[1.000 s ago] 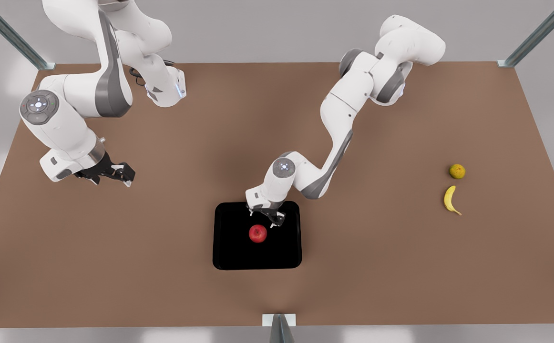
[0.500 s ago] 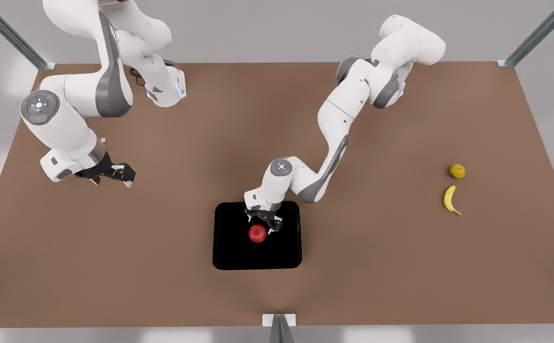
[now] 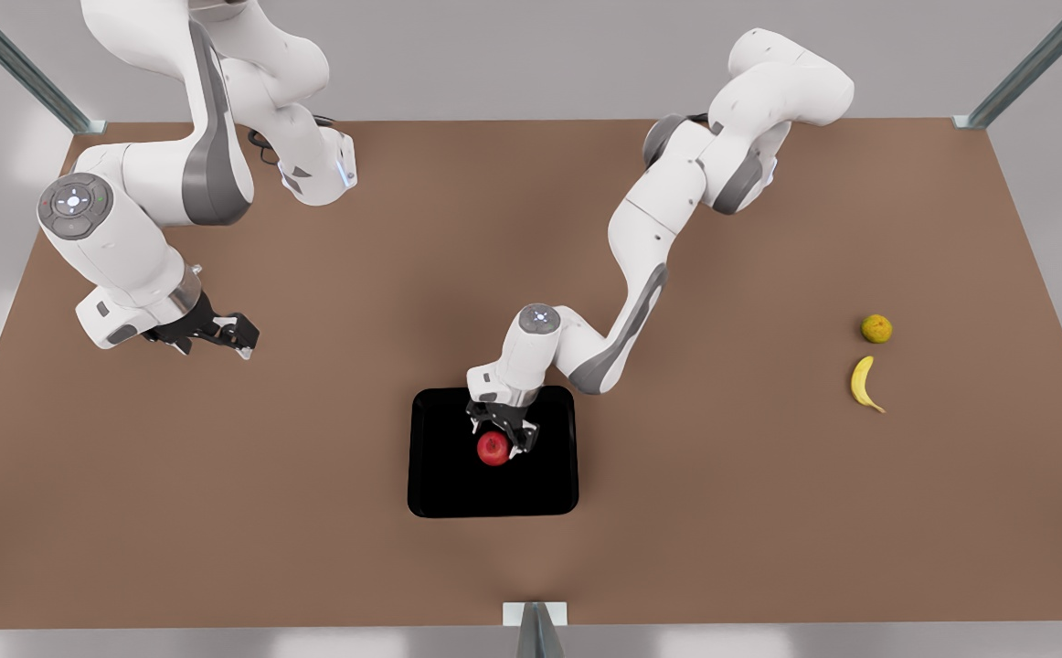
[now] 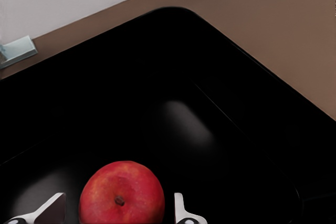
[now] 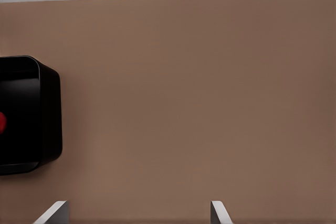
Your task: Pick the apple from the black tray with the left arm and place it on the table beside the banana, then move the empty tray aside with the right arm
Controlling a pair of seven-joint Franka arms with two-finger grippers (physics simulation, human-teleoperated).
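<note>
In the front view, the left gripper [image 3: 498, 437] hung over the apple [image 3: 493, 450] on the black tray [image 3: 440, 493]; the banana [image 3: 863, 384] lay far off. In the left wrist view its parted fingers [image 4: 181, 212] flanked the apple [image 4: 121, 193], ungripped. The right gripper [image 5: 137, 214] waited open above the table [image 5: 184, 103], so everything remained undone.

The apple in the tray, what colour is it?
Red. The apple shows best in the left wrist view, sitting between the open left gripper fingers.

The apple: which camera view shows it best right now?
The left wrist view: the apple sits large, stem visible, between the left hand's fingers. The front view shows it small, partly under that hand; the right wrist view catches a red sliver.
</note>
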